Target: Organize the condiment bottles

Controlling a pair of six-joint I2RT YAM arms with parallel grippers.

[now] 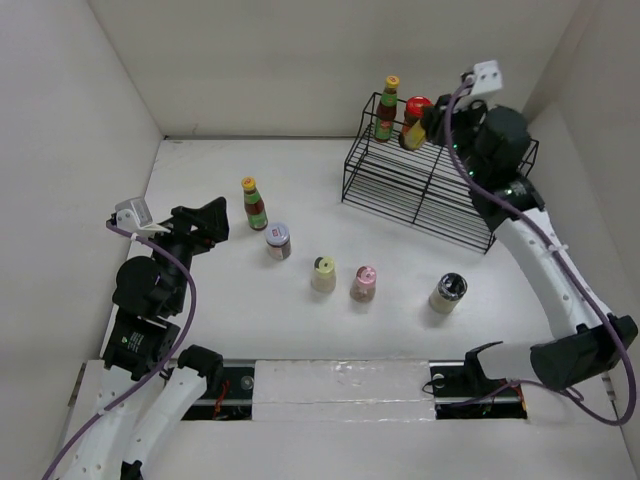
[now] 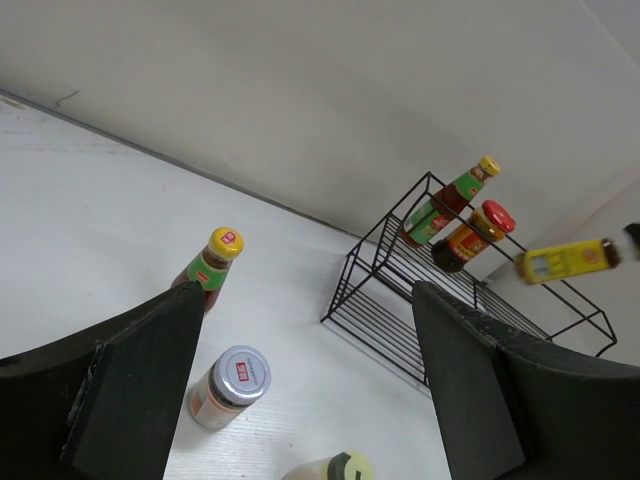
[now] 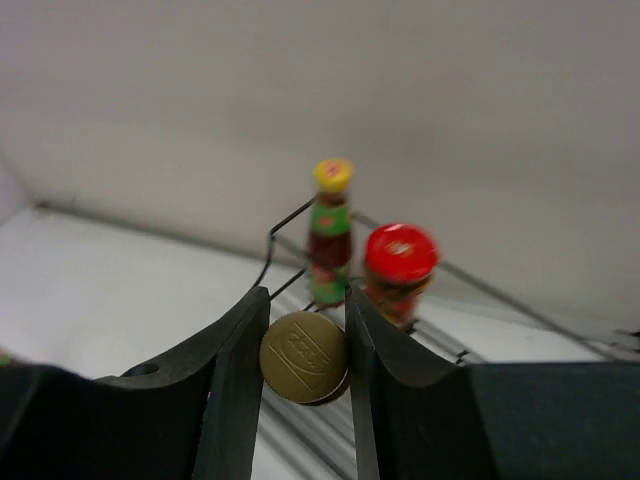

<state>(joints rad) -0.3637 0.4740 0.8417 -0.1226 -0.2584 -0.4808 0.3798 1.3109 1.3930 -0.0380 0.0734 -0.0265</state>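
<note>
Looking through the left wrist camera reveals what the overhead view also shows at the right gripper's fingertips: a slim yellow bottle lying level in the air by the top tier of the black wire rack. The right wrist view shows only its round gold end, pinched between the two fingers of the right gripper, which is clamped on it. On the rack's top tier stand a yellow-capped sauce bottle with a green and red label and a red-lidded jar, close together. Upright on the table, in a loose row, are another yellow-capped bottle, a silver-lidded jar, a cream shaker, a pink-capped shaker and a dark-topped shaker. The left gripper hovers near them, fingers apart, gripping nothing.
</note>
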